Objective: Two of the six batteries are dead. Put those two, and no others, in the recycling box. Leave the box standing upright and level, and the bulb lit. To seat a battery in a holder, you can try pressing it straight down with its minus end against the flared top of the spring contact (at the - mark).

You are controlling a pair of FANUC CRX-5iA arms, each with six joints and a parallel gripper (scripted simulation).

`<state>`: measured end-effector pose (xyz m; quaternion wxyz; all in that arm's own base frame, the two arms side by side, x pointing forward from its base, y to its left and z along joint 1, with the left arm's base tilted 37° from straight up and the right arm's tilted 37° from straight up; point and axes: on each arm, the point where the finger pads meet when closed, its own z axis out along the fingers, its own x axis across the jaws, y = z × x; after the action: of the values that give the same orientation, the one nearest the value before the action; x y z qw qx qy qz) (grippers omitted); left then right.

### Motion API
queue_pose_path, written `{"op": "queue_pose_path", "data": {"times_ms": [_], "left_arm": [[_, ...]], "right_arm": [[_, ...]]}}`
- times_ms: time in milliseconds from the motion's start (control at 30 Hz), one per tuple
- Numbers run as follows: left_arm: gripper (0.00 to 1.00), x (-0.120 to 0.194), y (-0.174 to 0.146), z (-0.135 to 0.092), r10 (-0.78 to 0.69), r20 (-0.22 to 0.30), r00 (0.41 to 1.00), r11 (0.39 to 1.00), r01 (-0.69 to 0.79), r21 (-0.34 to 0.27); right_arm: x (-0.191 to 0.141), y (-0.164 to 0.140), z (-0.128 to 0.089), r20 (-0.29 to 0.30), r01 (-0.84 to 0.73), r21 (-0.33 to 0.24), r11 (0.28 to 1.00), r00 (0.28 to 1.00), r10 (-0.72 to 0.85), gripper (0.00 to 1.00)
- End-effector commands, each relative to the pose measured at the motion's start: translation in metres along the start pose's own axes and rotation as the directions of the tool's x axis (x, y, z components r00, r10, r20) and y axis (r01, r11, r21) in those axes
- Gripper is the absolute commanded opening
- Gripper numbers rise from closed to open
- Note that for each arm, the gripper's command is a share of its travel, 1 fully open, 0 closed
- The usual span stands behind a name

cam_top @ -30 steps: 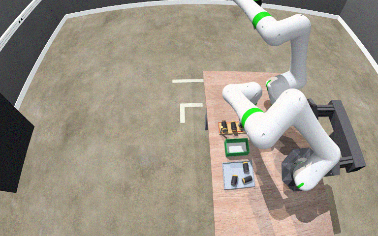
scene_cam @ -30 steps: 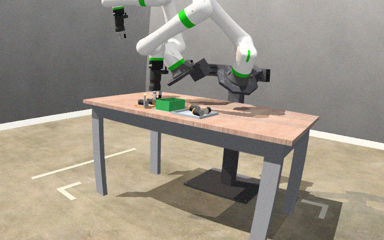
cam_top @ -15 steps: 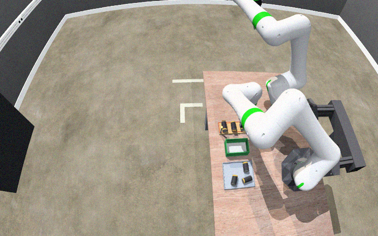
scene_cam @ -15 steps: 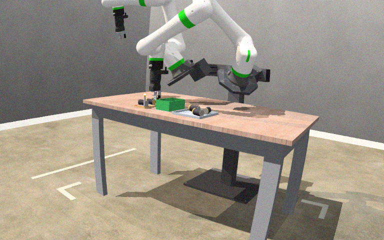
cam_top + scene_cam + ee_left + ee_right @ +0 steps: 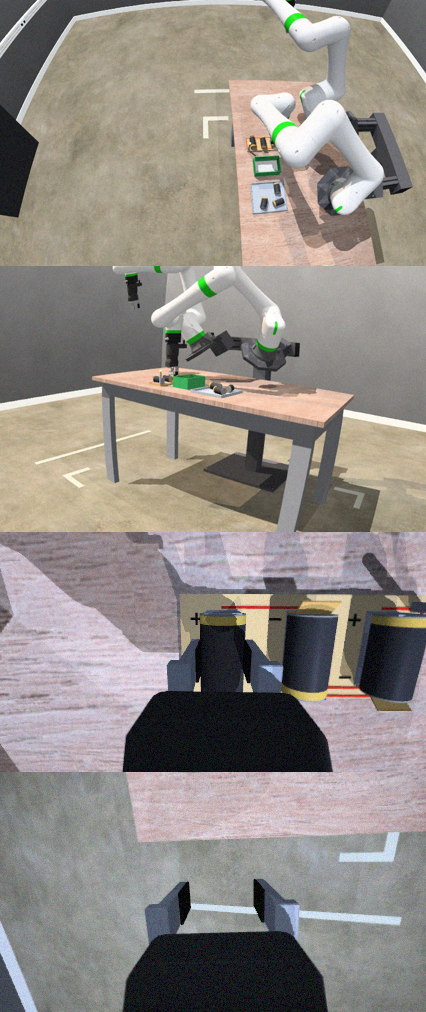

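- The end battery (image 5: 223, 657) lies in the holder (image 5: 258, 144) (image 5: 260, 637), between my left end effector's (image 5: 174, 372) (image 5: 222, 661) partly closed fingers, gripped.
- I count three batteries there, three in the tray (image 5: 259, 189) (image 5: 204, 391), one green box (image 5: 267, 174) (image 5: 188, 382) between.
- Holder's near the tabletop's (image 5: 254, 231) (image 5: 282, 404) long edge; my right end effector (image 5: 135, 306) (image 5: 221, 893) hangs wide open, empty, over floor.
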<state>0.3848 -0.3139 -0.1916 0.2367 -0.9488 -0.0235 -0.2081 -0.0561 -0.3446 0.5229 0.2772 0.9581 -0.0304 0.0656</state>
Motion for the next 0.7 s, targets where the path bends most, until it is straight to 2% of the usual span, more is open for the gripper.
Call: {"op": "queue_pose_path", "data": {"times_ms": [0,333,667], "left_arm": [[0.57,0.0,0.001,-0.001,-0.001,-0.001,1.0,1.0,0.001,-0.002],[0.57,0.0,0.001,-0.003,-0.001,-0.001,1.0,1.0,0.001,-0.002],[0.57,0.0,0.001,-0.035,-0.001,0.0,1.0,1.0,0.001,-0.002]], "right_arm": [[0.0,0.0,-0.001,0.001,-0.001,-0.002,1.0,1.0,0.001,1.0],[0.0,0.0,-0.001,0.001,-0.001,-0.002,1.0,1.0,0.001,1.0],[0.0,0.0,-0.001,0.001,-0.001,-0.002,1.0,1.0,0.001,1.0]]}}
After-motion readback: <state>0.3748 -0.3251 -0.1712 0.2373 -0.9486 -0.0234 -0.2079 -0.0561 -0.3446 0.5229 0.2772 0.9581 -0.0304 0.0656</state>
